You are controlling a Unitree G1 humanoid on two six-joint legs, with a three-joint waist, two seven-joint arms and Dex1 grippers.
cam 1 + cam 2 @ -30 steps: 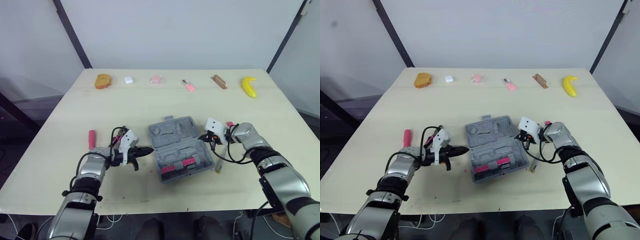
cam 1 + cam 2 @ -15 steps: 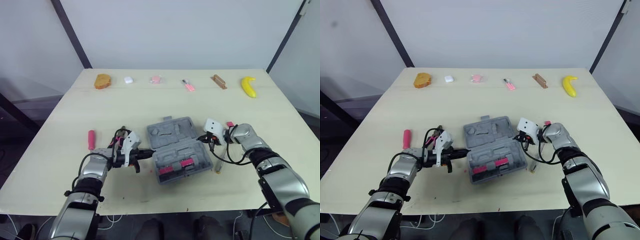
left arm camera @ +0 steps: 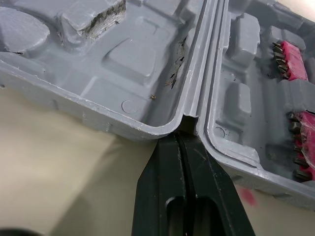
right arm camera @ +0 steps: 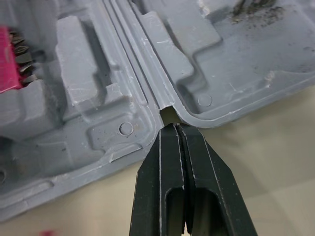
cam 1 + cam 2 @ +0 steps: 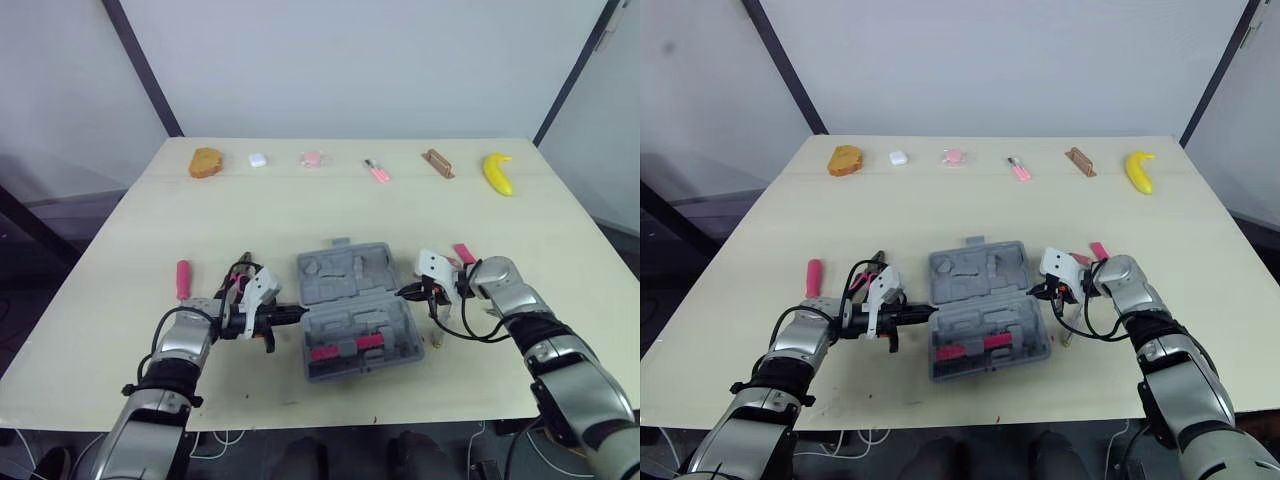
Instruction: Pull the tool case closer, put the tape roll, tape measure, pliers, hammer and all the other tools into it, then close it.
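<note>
We're working the pull-closer step. The case (image 5: pixel 345 275) is lying open and flat, about mid-width of the table (image 5: pixel 120 250) and near its front edge. The left gripper (image 5: pixel 299 313) is clenched on nothing, its tip wedged into the hinge notch at the case's left end. The right gripper (image 5: pixel 402 294) is the same, fingers pressed together and empty, sitting in the notch at the right end. So we're dragging by the hinge line from both ends, not gripping. To do this well, we're suggesting both tips move at equal speed, low against the table and seated in the notches. Uneven pull will likely yaw the case, and a lifted tip may slip out over the rim. The bits (image 5: pixel 340 348) in the near half look seated, so a smooth drag shouldn't shake them out. One risk: the small tool (image 5: pixel 437 337) just beside the case's right side could get swept along. The red handle (image 5: pixel 183 278) towards the left edge and the pink piece (image 5: pixel 464 253) behind the right wrist are waiting for loading.
</note>
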